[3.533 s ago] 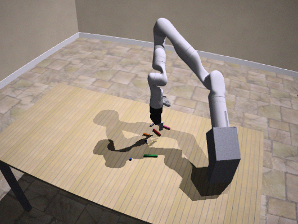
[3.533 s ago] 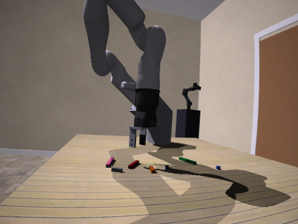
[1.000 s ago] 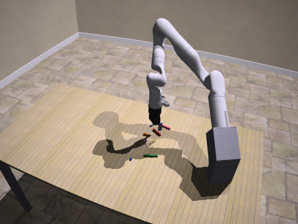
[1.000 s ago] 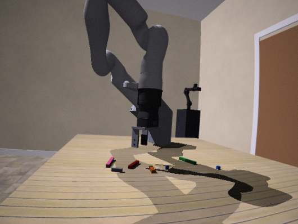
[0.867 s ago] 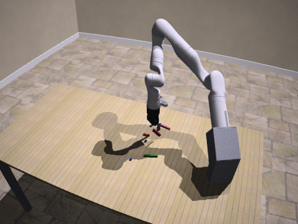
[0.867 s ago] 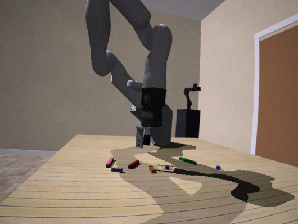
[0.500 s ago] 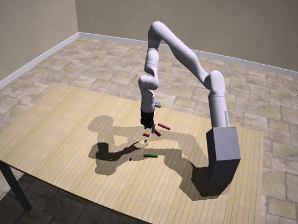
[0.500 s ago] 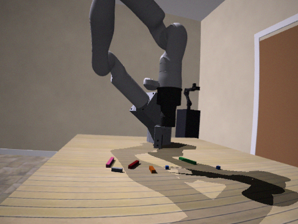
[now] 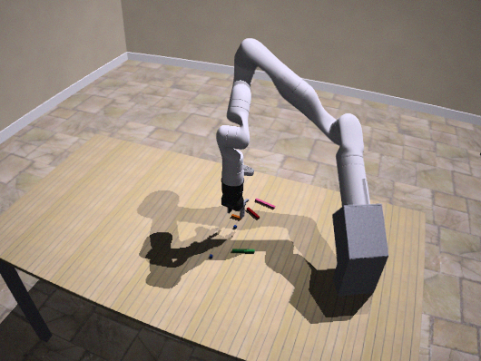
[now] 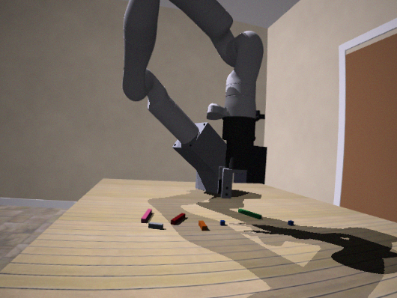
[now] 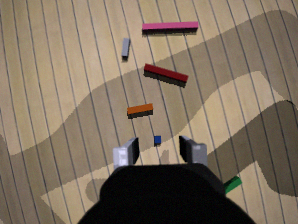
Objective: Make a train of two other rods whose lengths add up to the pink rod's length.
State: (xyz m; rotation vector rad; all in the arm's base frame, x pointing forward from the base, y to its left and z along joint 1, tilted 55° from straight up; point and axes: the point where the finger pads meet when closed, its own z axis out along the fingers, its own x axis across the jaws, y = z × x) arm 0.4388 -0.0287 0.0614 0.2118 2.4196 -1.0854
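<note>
"Green rod (image 9: 243, 250) (image 10: 249, 213) (image 11: 233, 184) plus one blue makes nine, matching the pink rod (image 9: 265, 203) (image 10: 146, 216) (image 11: 170, 25). What could spoil that?"

"The nearer blue rod (image 9: 235, 227) (image 10: 222, 222) (image 11: 157, 140) is tiny. If the gripper (image 9: 236, 210) (image 10: 223, 185) (image 11: 158, 145) comes down off-centre, a fingertip could land on it, or the squeeze could twist it askew."

"And at the joining?"

"A finger reaching past its short ends could nudge the green rod out of line. Opening wide there might drag the blue one away, leaving too big a gap. The orange rod (image 9: 235, 217) (image 10: 202, 225) (image 11: 140, 108) could also get knocked on a careless descent."

"Where do things lie from the tool?"

"In the wrist view, the nearer blue is at twelve o'clock, just beyond the fingertips, and the green at four, partly hidden by the gripper body. The farther blue rod (image 9: 211, 256) (image 10: 291, 222) sits at nine o'clock from the green in the top view."

"And the fingers?"

"Spread wide, nothing between them, above the table. I'd centre over the nearer blue first."

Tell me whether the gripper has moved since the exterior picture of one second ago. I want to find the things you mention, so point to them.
Yes. In the exterior view the gripper (image 9: 236, 212) (image 10: 224, 190) (image 11: 158, 145) has shifted right, toward the brown door (image 10: 371, 131).
</note>
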